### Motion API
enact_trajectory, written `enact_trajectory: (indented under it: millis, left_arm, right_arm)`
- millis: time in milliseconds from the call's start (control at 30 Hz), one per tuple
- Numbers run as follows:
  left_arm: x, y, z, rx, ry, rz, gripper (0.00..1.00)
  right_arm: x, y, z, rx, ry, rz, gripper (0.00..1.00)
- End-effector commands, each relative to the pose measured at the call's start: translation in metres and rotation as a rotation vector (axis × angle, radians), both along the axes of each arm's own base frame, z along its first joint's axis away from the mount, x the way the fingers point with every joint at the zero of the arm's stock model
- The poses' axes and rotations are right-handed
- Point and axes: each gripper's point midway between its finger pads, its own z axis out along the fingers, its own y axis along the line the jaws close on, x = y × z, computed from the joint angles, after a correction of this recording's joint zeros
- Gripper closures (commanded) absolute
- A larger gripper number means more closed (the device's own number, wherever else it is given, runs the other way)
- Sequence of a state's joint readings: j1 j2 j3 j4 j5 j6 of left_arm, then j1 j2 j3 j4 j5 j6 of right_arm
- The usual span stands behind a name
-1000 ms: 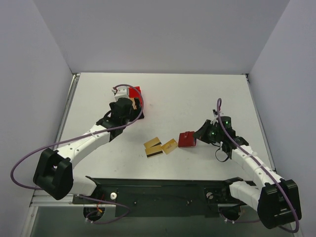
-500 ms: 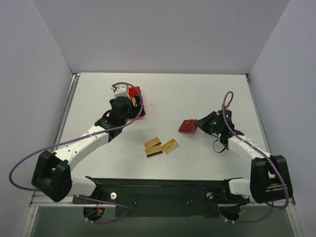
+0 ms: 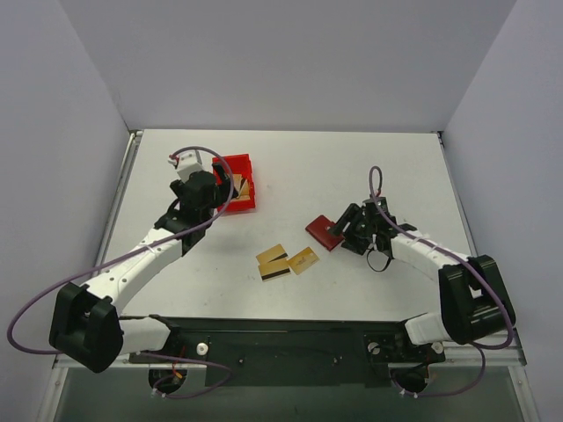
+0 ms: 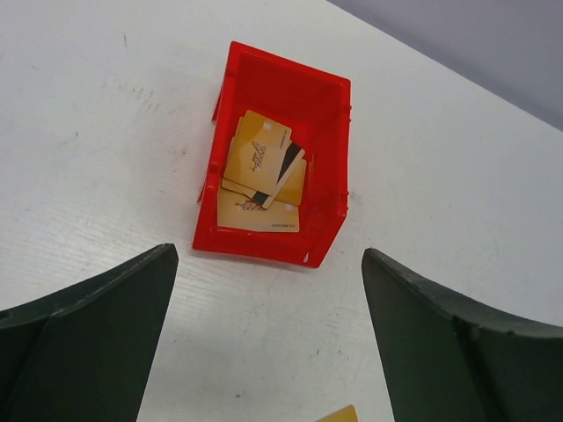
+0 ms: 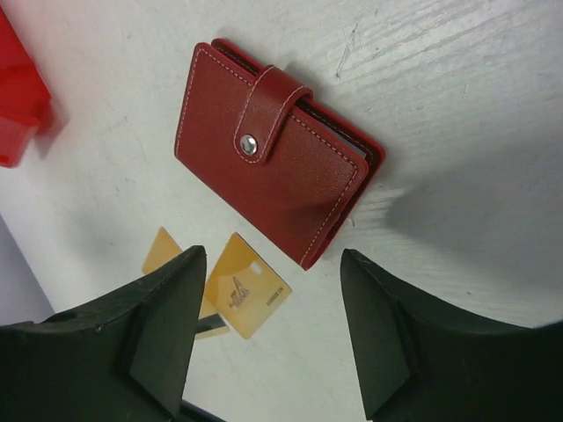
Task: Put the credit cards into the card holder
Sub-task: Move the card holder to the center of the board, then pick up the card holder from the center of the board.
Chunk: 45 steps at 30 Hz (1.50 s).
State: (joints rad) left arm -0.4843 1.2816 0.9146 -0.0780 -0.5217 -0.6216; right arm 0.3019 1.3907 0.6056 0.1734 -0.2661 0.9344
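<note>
- Top external: one card holder (image 3: 324, 233) lies closed on the tabletop (image 3: 369, 167), just ahead of the right tool (image 3: 343, 229), whose jaws stand apart on nothing. Three loose credit cards (image 3: 286, 261) lie just near-left of the holder, and the right arm is the nearer one.
- Left wrist: the left tool (image 4: 268, 338) is wide open and empty above one red bin (image 4: 264, 251), well left of the holder. About three more credit cards are stacked inside.
- Right wrist: the holder's (image 5: 273, 149) long axis runs diagonally, and its snap tab (image 5: 268, 110) is fastened.

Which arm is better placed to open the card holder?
Right, I think. The right claw hangs open just over the closed card holder; the left claw is far off, above the red bin holding credit cards.
</note>
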Motion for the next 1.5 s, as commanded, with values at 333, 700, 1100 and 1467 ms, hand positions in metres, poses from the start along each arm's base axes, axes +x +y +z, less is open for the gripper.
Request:
enact_trajectory:
  millis: [333, 700, 1100, 1467]
  left_arm:
    - [0.002, -0.025, 0.043, -0.113, -0.177, -0.183, 0.1]
    - [0.002, -0.039, 0.048, -0.161, -0.171, -0.281, 0.12]
    - [-0.004, -0.05, 0.05, -0.161, -0.194, -0.356, 0.16]
    - [-0.003, -0.052, 0.048, -0.163, -0.193, -0.363, 0.16]
  right_arm:
    - [0.03, -0.021, 0.001, -0.301, -0.012, 0.351, 0.44]
    - [0.06, -0.005, -0.015, -0.29, -0.017, 0.534, 0.36]
    - [0.035, 0.01, -0.039, -0.264, 0.093, 0.616, 0.37]
    - [-0.001, 0.014, -0.054, -0.26, 0.201, 0.625, 0.66]
